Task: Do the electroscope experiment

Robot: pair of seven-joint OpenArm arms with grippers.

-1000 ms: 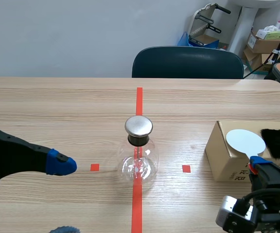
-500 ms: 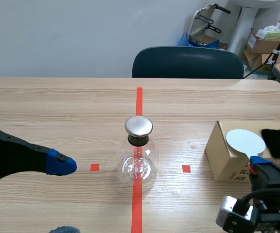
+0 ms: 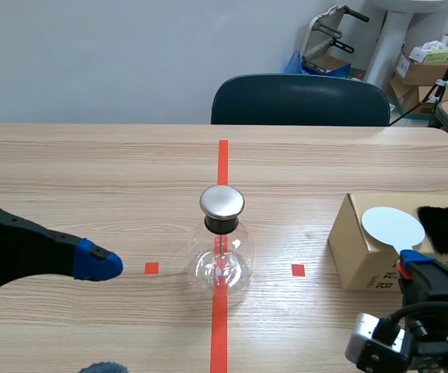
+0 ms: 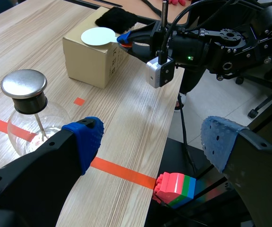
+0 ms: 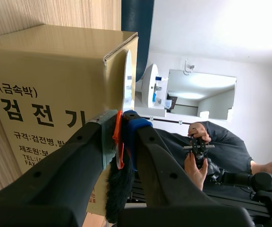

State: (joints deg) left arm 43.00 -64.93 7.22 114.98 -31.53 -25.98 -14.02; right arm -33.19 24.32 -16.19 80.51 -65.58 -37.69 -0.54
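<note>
The electroscope (image 3: 222,247), a round glass flask with a metal cap, stands on the red tape line mid-table; it also shows beside my left gripper's finger (image 4: 29,113). My left gripper (image 3: 98,315) (image 4: 152,142) hovers open to the flask's left, holding nothing. A white disc (image 3: 393,227) (image 4: 98,35) on an orange handle lies on a cardboard box (image 3: 356,252) (image 5: 46,94) at the right. My right gripper (image 3: 411,264) (image 5: 122,137) is shut on that handle; the disc (image 5: 126,80) appears edge-on ahead of it. Black fur (image 3: 446,229) (image 4: 117,18) rests on the box to the right of the disc.
A dark chair (image 3: 300,99) stands at the table's far side, with cartons (image 3: 422,66) behind it at the right. A coloured block (image 4: 174,187) lies on the floor past the table's near edge. A person (image 5: 207,151) is seen beyond the box.
</note>
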